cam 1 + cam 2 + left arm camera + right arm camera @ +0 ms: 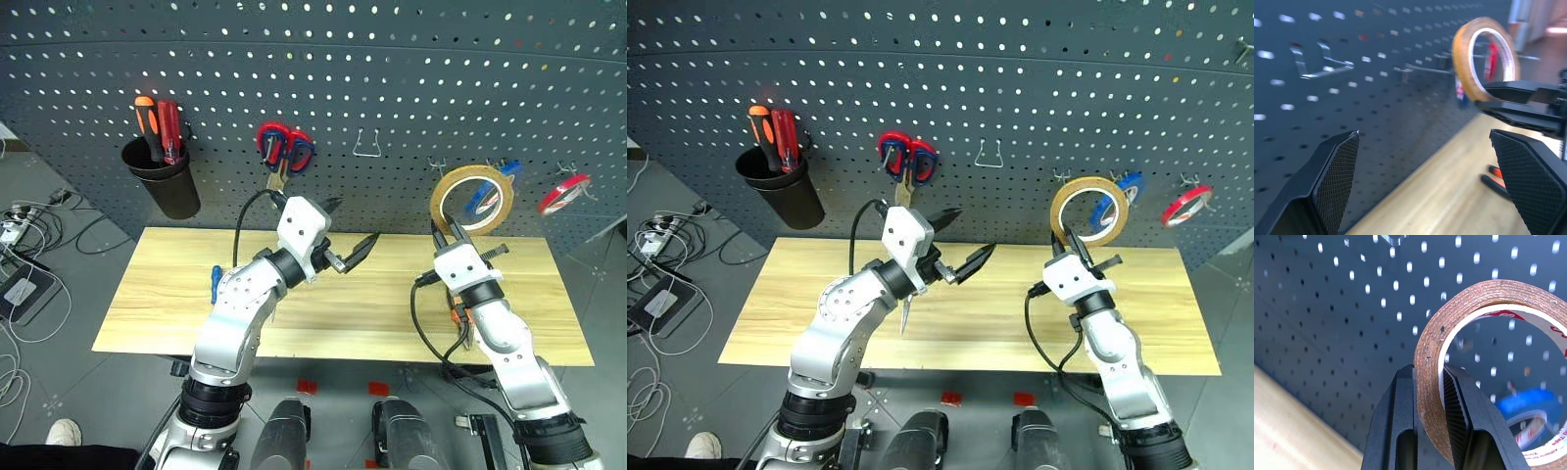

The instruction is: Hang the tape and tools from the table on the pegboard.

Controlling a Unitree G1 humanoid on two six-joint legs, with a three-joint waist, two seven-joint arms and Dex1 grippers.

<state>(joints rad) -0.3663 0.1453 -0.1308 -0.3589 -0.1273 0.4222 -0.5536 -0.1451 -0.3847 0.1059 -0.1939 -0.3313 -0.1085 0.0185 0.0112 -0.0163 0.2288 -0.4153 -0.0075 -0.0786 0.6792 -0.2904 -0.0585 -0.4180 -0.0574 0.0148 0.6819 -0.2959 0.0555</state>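
The tape (pixel 440 193), a yellow-tan ring, stands upright in front of the pegboard (pixel 392 78), pinched by its lower rim in my right gripper (pixel 453 233). The right wrist view shows both fingers (pixel 1400 401) clamped on the ring's band (pixel 1426 347). My left gripper (pixel 350 230) hovers open and empty above the middle of the table (pixel 372 304), pointing right toward the tape (pixel 1463 56). A blue-handled screwdriver (pixel 216 284) lies on the table beside my left arm. Orange-and-black pliers (pixel 1497 176) lie under my right arm, partly hidden.
On the pegboard hang a black cup (pixel 167 181) with red and orange screwdrivers, red-handled scissors (pixel 284 147), a bare metal hook (pixel 367 145), a blue tape ring (pixel 480 201) just behind the held tape, and a red tape ring (pixel 563 193). Cables lie on the floor at left.
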